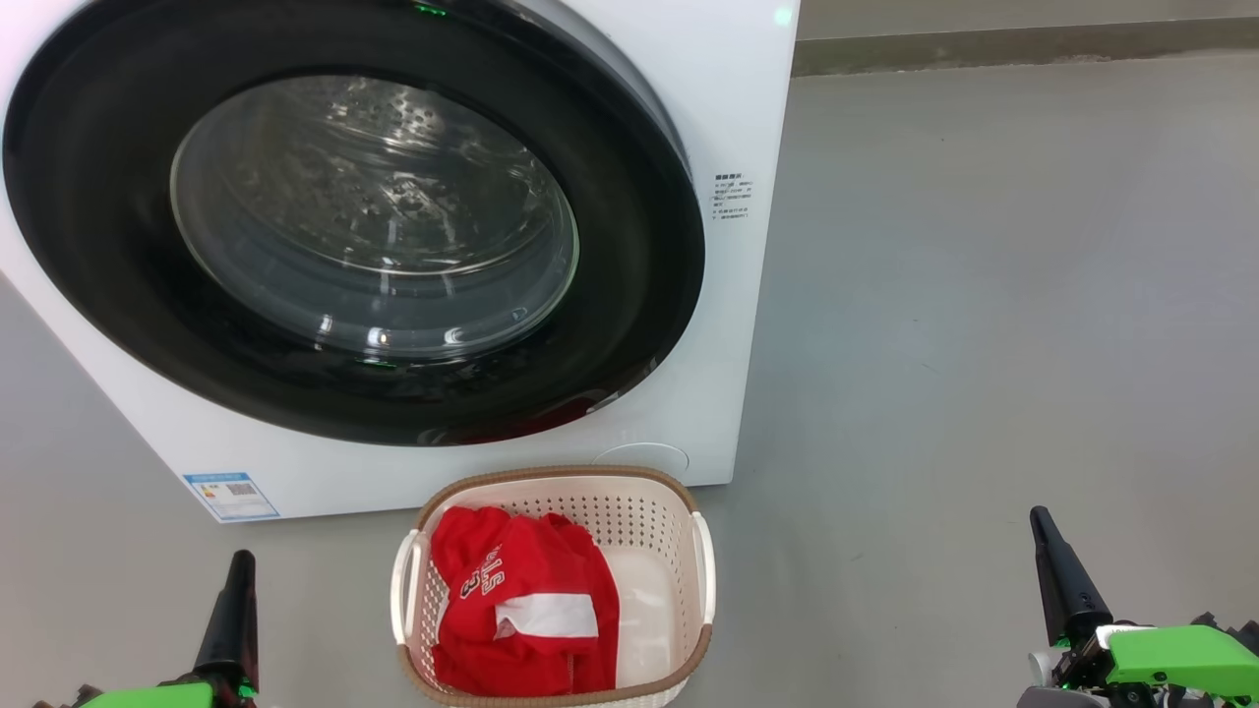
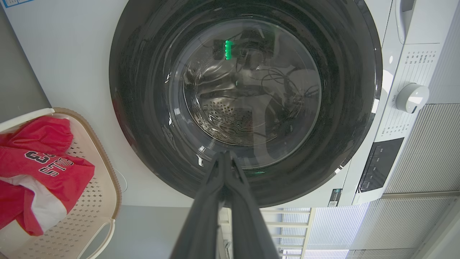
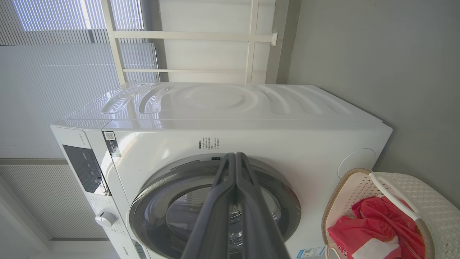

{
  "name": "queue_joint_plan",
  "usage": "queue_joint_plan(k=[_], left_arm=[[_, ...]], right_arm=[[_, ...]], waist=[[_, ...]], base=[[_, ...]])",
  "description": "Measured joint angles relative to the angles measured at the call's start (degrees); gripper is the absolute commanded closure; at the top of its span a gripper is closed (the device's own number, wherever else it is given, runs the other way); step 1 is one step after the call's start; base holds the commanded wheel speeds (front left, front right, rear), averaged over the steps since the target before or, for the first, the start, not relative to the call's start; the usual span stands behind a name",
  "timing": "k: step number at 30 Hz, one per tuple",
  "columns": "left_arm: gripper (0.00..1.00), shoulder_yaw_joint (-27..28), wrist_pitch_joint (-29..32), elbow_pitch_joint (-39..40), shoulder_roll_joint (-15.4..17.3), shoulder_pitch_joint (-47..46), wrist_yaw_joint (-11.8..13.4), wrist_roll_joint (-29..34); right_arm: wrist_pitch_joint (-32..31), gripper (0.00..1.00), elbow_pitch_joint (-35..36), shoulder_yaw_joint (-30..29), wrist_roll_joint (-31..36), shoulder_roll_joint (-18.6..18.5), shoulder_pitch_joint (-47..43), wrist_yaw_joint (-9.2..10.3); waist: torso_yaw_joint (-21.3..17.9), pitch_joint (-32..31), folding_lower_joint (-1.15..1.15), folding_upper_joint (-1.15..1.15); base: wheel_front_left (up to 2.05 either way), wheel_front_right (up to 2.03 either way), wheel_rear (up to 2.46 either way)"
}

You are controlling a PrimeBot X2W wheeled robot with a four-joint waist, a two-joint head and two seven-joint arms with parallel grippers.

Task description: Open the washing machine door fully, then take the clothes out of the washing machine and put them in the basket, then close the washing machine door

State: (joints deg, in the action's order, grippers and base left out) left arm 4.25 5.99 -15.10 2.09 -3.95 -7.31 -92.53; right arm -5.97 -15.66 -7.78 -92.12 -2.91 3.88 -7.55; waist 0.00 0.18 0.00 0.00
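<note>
Grippers: left gripper [image 1: 236, 600] & right gripper [image 1: 1050, 560] pinched closed, empty, low, likely since job's done
Clothes [image 1: 521, 615]: in basket [image 1: 551, 476], floor [image 1: 984, 295] by washer [image 1: 733, 118] front
Door [image 1: 639, 324]: sits flush

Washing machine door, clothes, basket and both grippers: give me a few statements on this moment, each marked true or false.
1. The washing machine door is shut against the washing machine. True.
2. The clothes lie inside the drum. False: the red clothes lie in the basket.
3. The basket stands on the floor in front of the washing machine. True.
4. The left gripper holds a red garment. False: it is shut on nothing and is apart from the basket.
5. The right gripper has its jaws wide open. False: its fingers are pressed together, holding nothing.
</note>
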Motion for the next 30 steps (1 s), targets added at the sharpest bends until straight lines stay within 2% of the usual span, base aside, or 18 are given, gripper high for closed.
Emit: queue_joint_plan(k=[30], left_arm=[[1.0,0.1,0.1,0.0,-0.1,0.0,0.0,0.0]], right_arm=[[0.0,1.0,0.0,0.0,0.0,0.1,0.0,0.0]], waist=[[0.0,0.0,0.0,0.0]], base=[[0.0,0.0,0.0]])
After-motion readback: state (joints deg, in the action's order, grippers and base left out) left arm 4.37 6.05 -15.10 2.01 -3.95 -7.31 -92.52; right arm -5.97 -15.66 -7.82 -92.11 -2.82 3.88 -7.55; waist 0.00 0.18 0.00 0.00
